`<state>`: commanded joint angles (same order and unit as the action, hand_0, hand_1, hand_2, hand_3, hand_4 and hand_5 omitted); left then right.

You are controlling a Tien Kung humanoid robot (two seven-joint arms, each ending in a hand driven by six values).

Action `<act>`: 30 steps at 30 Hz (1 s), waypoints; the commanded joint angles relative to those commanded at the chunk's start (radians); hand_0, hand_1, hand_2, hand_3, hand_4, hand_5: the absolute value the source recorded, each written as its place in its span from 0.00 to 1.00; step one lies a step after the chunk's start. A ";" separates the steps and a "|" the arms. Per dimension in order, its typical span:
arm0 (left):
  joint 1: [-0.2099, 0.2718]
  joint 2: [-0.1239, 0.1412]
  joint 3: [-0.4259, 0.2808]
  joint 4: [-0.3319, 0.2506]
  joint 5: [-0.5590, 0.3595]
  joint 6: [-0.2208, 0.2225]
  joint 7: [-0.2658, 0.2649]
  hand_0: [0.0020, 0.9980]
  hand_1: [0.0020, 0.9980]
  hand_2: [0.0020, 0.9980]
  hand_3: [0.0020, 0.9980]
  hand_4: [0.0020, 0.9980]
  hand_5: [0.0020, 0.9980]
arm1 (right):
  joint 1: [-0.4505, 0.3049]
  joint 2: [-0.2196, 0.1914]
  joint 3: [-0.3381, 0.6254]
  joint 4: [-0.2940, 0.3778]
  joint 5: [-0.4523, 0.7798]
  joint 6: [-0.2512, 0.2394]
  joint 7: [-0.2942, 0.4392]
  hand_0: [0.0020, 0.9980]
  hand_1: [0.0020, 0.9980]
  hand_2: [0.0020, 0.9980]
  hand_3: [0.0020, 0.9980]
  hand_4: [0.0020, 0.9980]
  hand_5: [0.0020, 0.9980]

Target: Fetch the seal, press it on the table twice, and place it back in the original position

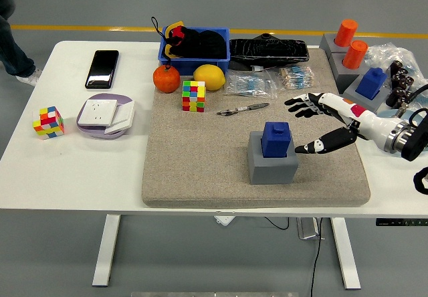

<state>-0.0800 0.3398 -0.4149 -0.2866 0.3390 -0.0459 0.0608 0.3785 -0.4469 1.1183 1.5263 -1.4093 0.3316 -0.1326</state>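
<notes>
A blue seal (275, 138) with a small knob on top stands in a grey block holder (272, 161) on the grey felt mat (200, 170). My right hand (314, 123) hovers just right of the seal, open, with the thumb low near the holder's right edge and the fingers spread above. It touches nothing. My left arm is out of sight.
Behind the seal lie a pen (242, 109), a colourful cube (194, 96), a lemon (209, 77), an orange (166, 78) and a blue bin (194, 46). At the right stand grey holders with orange cylinders (350, 43) and another blue seal (372, 81). A phone (102, 68), a socket (105, 115) and a second cube (49, 122) are at left.
</notes>
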 joint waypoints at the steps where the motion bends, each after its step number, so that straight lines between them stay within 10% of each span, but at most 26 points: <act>1: 0.000 0.000 -0.001 -0.001 0.001 0.000 0.000 0.79 0.74 0.74 0.78 0.78 0.49 | 0.004 0.009 -0.008 -0.007 -0.004 -0.003 0.002 0.80 0.76 0.76 0.82 1.00 0.05; 14: 0.003 -0.008 0.007 0.000 -0.001 -0.002 0.000 0.79 0.74 0.74 0.78 0.79 0.49 | 0.033 0.092 -0.083 -0.125 0.053 -0.111 0.108 0.79 0.73 0.74 0.80 1.00 0.02; 30: 0.006 -0.012 0.009 0.000 0.000 -0.007 -0.001 0.79 0.74 0.74 0.78 0.79 0.49 | 0.010 0.108 -0.085 -0.213 0.230 -0.119 0.161 0.78 0.70 0.70 0.77 1.00 0.00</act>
<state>-0.0740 0.3274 -0.4055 -0.2864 0.3388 -0.0528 0.0601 0.3887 -0.3388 1.0328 1.3129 -1.1789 0.2129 0.0288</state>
